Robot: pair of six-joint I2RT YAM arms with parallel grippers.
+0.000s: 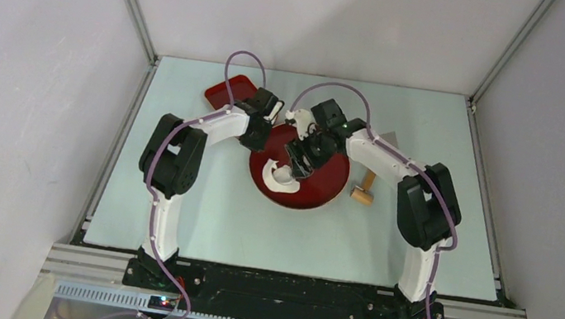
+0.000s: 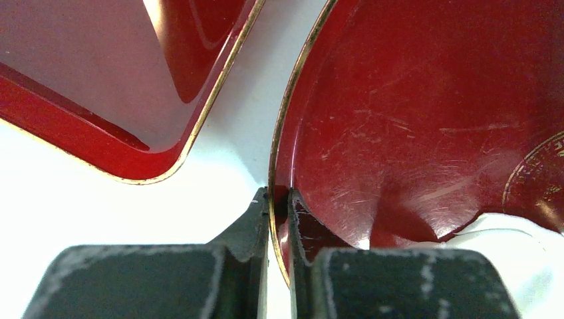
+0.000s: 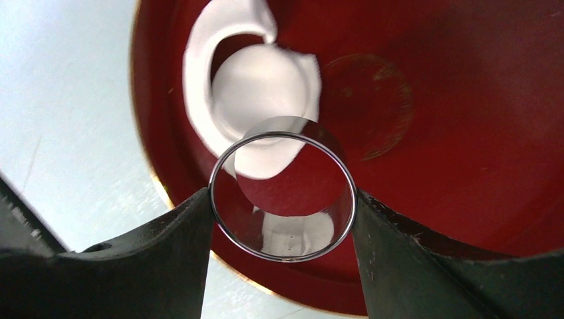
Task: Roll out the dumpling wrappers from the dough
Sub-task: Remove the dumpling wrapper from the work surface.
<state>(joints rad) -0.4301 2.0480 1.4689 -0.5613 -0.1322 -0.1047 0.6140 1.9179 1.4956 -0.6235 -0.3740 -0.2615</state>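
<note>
Pale grey counter point(image 1: 211, 225) carries everything, with the two arms reaching from its near edge toward the middle.

The biggest thing on it is a round red plate point(image 1: 330, 184) with a thin gold rim, at the centre of the counter. Its scratched glossy surface takes up the right half of the left wrist view point(image 2: 412, 119) and most of the right wrist view point(image 3: 465, 133). A smaller square red tray point(image 1: 226, 95) lies just beyond the plate's far left side. The two are close but apart, with a strip of bare counter between them point(image 2: 80, 80).

The left tool point(image 1: 260, 131) is clenched on the far left rim of the round plate, one finger outside the gold edge and one inside point(image 2: 278, 199).

On the left part of the plate lies the dough. A ragged white strip point(image 3: 196, 100) curves in a crescent, and inside the curve sits the dumpling wrapper point(image 3: 263, 86), a flat white disc.

The right tool point(image 1: 300, 162) is over that dough, grasping a shiny metal ring point(image 3: 292, 242) between its fingers point(image 3: 282, 199). The ring overlaps the near edge of the wrapper. Whether it touches the dough I cannot tell.

A small wooden implement point(image 1: 363, 190) lies on the counter just right of the plate.
</note>
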